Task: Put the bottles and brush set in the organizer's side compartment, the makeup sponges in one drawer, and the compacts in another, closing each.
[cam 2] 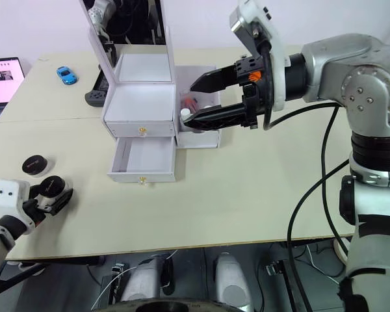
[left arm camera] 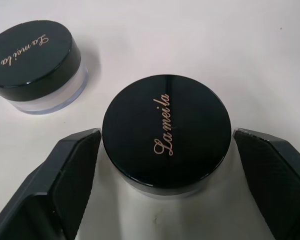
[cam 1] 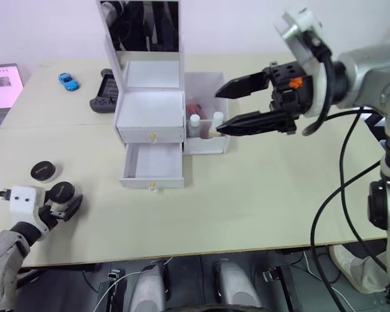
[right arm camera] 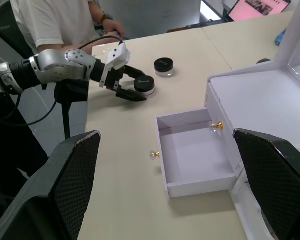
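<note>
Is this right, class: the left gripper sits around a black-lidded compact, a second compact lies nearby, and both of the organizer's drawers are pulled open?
Not quite. Only the lower drawer is pulled open; the upper drawer is closed, as the left eye view shows. The rest holds: the left gripper sits open around a black-lidded compact, and a second compact lies nearby.

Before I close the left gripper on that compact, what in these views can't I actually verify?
- Side compartment: its walls and the right gripper hide part of what is inside.
- Upper drawer: shut, so its contents are hidden.
- Left gripper around the nearer compact: whether the fingers will hold it firmly is unclear in the left wrist view.
- Open lower drawer: its near wall hides part of the floor.
</note>
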Controlling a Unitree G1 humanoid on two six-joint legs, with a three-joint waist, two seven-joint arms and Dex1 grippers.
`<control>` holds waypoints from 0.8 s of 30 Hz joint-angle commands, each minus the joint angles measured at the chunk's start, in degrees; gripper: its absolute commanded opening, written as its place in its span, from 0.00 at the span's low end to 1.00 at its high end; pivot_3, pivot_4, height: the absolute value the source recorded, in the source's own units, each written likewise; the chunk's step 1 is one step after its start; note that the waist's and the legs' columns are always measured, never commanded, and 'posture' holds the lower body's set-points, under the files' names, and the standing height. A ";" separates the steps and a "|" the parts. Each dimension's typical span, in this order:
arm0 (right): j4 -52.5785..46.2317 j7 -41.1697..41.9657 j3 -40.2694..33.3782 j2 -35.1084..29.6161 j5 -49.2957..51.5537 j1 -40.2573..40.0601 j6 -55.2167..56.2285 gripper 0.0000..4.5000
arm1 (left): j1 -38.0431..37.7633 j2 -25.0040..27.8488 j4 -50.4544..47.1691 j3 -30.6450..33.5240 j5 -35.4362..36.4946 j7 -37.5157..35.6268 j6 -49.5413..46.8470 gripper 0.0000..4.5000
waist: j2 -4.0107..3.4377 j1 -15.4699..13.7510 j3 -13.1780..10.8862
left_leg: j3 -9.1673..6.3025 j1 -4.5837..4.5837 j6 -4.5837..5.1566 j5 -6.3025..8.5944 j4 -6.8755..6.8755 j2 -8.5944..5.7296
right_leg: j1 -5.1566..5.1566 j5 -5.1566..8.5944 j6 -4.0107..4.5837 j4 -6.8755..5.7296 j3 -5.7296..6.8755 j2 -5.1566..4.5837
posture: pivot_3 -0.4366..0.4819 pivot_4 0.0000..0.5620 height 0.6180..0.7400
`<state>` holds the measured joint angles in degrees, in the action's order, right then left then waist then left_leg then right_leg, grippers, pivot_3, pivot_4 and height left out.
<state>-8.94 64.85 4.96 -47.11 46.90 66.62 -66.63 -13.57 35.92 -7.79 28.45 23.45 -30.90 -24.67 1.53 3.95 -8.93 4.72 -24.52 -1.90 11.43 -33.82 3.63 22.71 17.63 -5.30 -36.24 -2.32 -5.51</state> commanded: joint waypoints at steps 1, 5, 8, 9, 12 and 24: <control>-1.33 -0.27 -2.20 -0.23 0.35 0.83 0.93 1.00 | 0.00 1.28 -2.70 -0.86 0.64 0.77 -5.89 0.99 | 0.00 -0.07 0.00 | 0.00 0.00 0.00 0.00 0.00 0.00 | -0.01 0.00 0.00 0.00 0.00 0.00 | 0.48 0.27 0.97; -1.13 0.51 -1.51 -1.04 -0.33 0.74 1.82 1.00 | -0.53 2.03 -4.98 -0.74 1.85 0.97 -11.17 0.99 | 0.00 -0.03 0.00 | 0.00 0.00 0.00 0.00 0.00 -0.01 | -0.01 0.00 0.00 0.00 0.02 0.00 | 0.48 0.27 0.97; -1.14 1.43 -1.21 -1.45 -0.32 0.78 1.82 1.00 | 0.10 1.37 -5.08 0.44 1.43 2.25 -11.42 0.99 | 0.00 -0.05 0.00 | 0.01 0.00 0.00 0.00 0.00 -0.02 | -0.02 0.00 0.00 0.00 0.02 0.00 | 0.48 0.27 0.97; -1.11 1.57 -1.17 -1.43 -0.35 0.82 1.82 1.00 | 0.38 1.26 -4.96 0.65 1.26 2.50 -11.23 0.99 | 0.00 -0.05 0.00 | 0.01 0.00 0.01 0.00 0.00 -0.02 | -0.02 0.00 0.00 0.00 0.03 0.00 | 0.48 0.27 0.97; -1.02 1.68 -1.10 -1.23 -0.60 0.85 2.03 1.00 | 1.70 1.16 -4.76 0.91 1.55 2.87 -11.50 0.99 | 0.00 -0.05 0.00 | 0.01 0.01 0.01 0.00 0.00 -0.01 | -0.02 0.00 0.00 0.00 0.03 0.01 | 0.48 0.27 0.97; -0.77 2.57 -0.36 -2.03 -2.48 0.06 3.55 1.00 | 4.35 2.99 -7.95 2.91 4.03 1.87 -13.52 0.59 | 0.01 -0.04 -0.01 | 0.00 0.00 0.01 0.00 -0.01 -0.01 | -0.01 0.00 0.00 -0.01 0.04 0.02 | 0.48 0.27 0.97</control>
<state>-8.92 66.94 5.34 -48.43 44.81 66.06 -64.13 -9.94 37.67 -12.83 29.01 26.53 -28.57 -38.23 1.54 3.91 -8.94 4.72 -24.51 -1.89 11.42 -33.83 3.62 22.70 17.63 -5.30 -36.26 -2.28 -5.49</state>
